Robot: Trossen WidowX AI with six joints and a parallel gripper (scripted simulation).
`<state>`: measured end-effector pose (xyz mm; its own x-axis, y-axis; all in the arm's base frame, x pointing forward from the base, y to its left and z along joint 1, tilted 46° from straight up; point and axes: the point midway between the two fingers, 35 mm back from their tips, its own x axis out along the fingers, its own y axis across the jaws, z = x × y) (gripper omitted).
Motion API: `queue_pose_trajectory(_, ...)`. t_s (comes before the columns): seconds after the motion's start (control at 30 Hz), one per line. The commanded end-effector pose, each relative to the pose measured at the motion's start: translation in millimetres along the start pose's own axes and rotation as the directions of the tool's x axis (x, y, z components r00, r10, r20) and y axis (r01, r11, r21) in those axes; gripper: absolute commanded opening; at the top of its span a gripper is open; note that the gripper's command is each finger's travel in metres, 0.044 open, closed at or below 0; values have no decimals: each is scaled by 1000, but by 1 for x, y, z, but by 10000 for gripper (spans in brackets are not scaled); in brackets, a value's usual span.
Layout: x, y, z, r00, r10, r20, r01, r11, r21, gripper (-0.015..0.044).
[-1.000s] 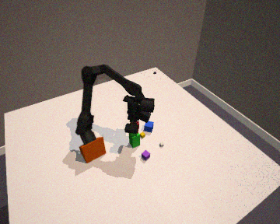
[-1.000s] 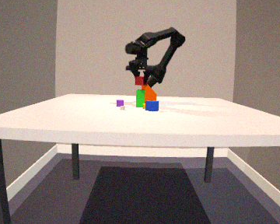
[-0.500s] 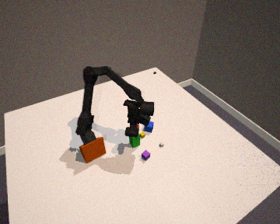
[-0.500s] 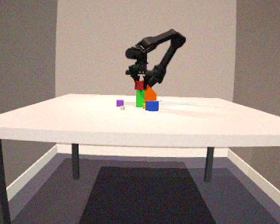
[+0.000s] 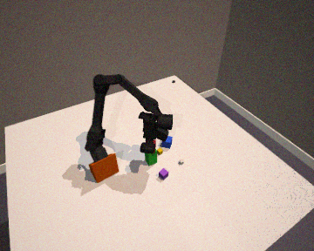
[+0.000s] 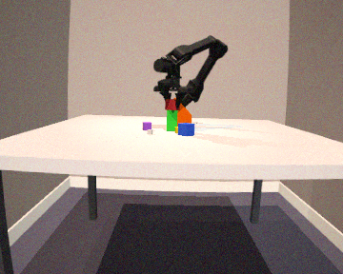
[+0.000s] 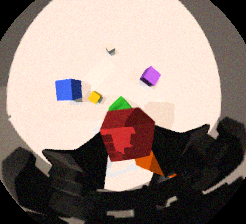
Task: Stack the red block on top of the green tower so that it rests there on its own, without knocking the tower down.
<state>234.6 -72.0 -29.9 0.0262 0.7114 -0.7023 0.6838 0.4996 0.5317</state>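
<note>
Your end effector (image 6: 171, 96) is closed on the red block (image 6: 171, 105), its fingers standing partly apart at the block's width and gripping it from either side. In the exterior view the block hangs directly below the end effector and directly over the green tower (image 6: 171, 121); its underside looks to be at or just above the tower's top face, and you cannot tell from these views whether the two are touching. The wrist view shows the red block (image 7: 127, 135) filling the space between the dark fingers, turned somewhat about its vertical axis, with only a small green corner of the tower (image 7: 118, 103) visible beyond its far edge, so the block sits nearly over the tower. The tower stands upright on the white desk (image 6: 84, 145). From above, the end effector (image 5: 149, 147) hides nearly all of the block, and the green tower (image 5: 151, 158) shows just beneath it. Just beside the tower, below and slightly to one side of the end effector, you will find a blue cube (image 5: 167, 142) and a small yellow cube (image 5: 160, 151), the yellow one lying between the tower and the blue cube. A purple cube (image 5: 163, 173) sits near the tower on the other side, apart from it, and a tiny grey object (image 5: 180, 162) lies a little farther out. An orange slab (image 5: 104, 167) stands at the arm's base, well apart from the end effector.
</note>
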Motion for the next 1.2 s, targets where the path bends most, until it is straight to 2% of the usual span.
queue_pose_trajectory(0.0,0,0,0,1000,4,0,-4,1000,3,0)
queue_pose_trajectory(0.13,-2,0,0,1000,4,0,-4,1000,3,0)
queue_pose_trajectory(0.7,0,0,0,1000,0,0,0,1000,0,440)
queue_pose_trajectory(1.17,0,0,0,1000,0,0,0,1000,0,440)
